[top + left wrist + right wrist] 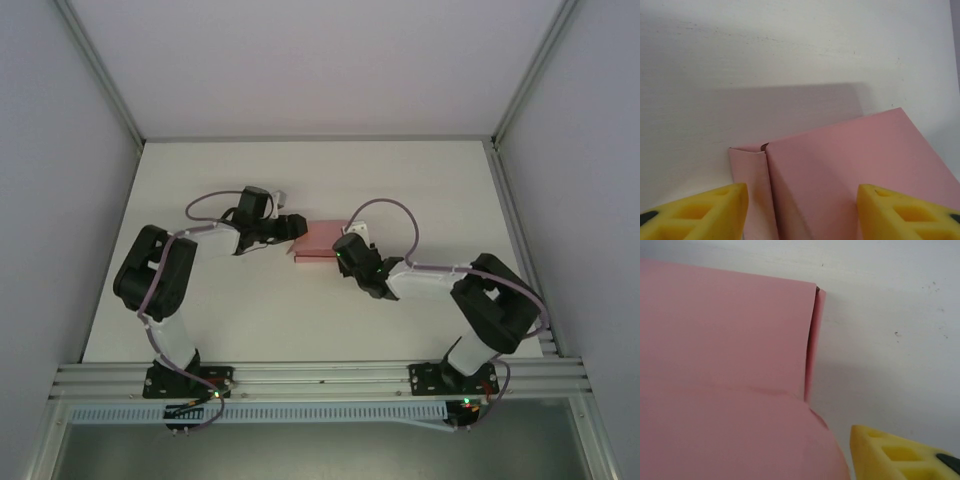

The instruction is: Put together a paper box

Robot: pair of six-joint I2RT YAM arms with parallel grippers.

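Note:
The pink paper box lies near the middle of the white table, folded into a low rectangular shape. My left gripper is at its left end. In the left wrist view its yellow fingers stand wide apart over the paper box, beside a narrow side flap, so it is open. My right gripper is at the box's near right corner. The right wrist view has one yellow finger just off a rounded pink flap that hides the other finger; it looks open.
Metal frame posts and pale walls enclose the table on the left, right and back. An aluminium rail carrying both arm bases runs along the near edge. Bare table surface surrounds the box.

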